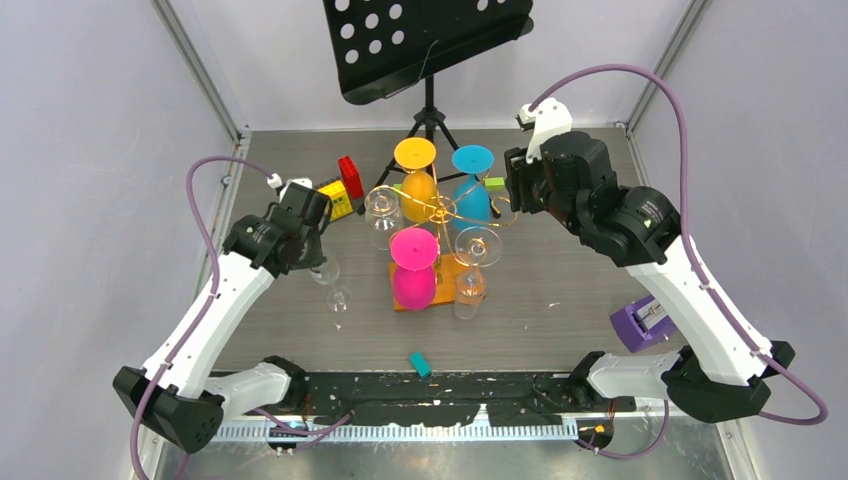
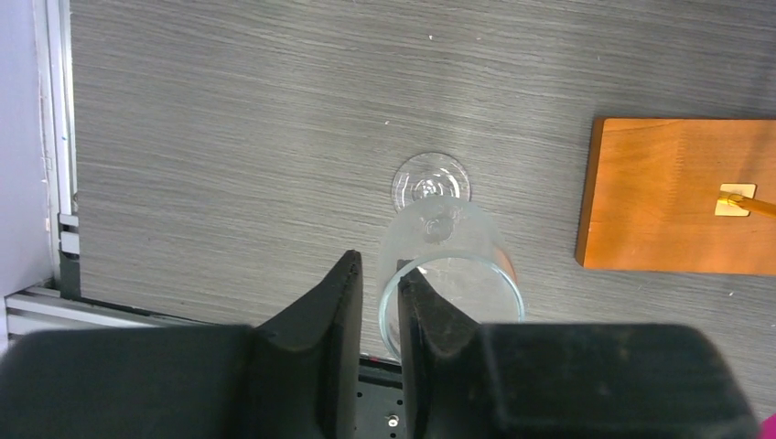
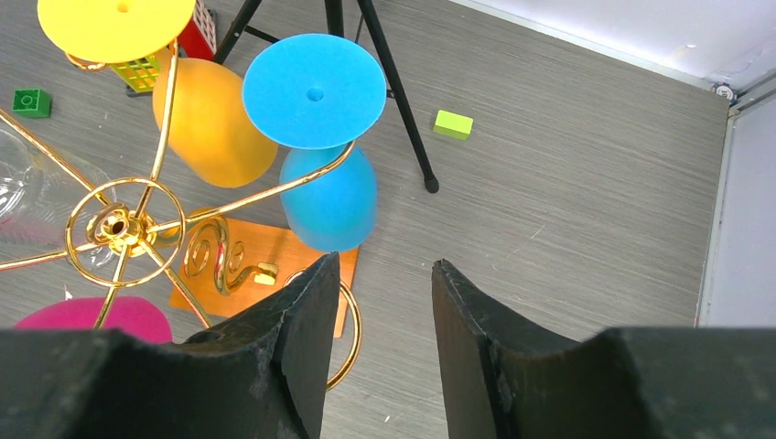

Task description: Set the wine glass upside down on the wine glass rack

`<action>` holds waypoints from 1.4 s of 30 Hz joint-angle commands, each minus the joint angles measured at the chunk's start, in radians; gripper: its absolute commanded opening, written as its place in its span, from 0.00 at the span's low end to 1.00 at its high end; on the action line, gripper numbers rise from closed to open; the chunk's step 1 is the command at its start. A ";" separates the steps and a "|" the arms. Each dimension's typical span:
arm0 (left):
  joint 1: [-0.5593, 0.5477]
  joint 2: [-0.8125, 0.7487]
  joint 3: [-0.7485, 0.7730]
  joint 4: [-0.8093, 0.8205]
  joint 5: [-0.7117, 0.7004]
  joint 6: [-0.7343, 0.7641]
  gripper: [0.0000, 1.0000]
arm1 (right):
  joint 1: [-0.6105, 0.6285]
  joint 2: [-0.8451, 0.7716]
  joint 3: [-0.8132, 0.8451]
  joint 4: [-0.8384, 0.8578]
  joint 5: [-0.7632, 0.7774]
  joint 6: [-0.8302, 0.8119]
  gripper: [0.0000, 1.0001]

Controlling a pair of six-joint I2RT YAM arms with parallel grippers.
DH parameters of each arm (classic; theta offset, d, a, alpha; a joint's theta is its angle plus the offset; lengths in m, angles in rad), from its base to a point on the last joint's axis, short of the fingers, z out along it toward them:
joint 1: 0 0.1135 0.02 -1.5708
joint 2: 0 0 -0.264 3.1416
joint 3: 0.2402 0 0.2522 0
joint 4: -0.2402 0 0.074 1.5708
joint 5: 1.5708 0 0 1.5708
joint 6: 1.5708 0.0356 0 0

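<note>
A clear wine glass (image 2: 453, 265) stands upright on the table left of the rack; its foot (image 2: 431, 180) shows beyond the bowl. My left gripper (image 2: 380, 270) sits narrowly astride its near rim, one finger inside the bowl and the other outside. A thin slit remains beside the outer finger. From above, that wine glass (image 1: 330, 275) stands under my left gripper (image 1: 318, 258). The gold wire wine glass rack (image 1: 440, 210) on its orange base (image 2: 677, 197) carries yellow, blue, pink and clear glasses upside down. My right gripper (image 3: 384, 270) is open and empty beside the blue glass (image 3: 328, 206).
A black music stand (image 1: 425, 40) rises behind the rack, its tripod leg (image 3: 393, 91) near the blue glass. Red (image 1: 350, 175), yellow (image 1: 335, 198), green (image 3: 454, 123) and teal (image 1: 420, 364) blocks lie about. A purple object (image 1: 645, 320) sits at the right.
</note>
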 commanded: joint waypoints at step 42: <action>0.007 -0.338 0.458 0.060 -0.056 0.076 0.00 | -0.002 -0.132 -0.072 0.372 -0.186 0.000 0.48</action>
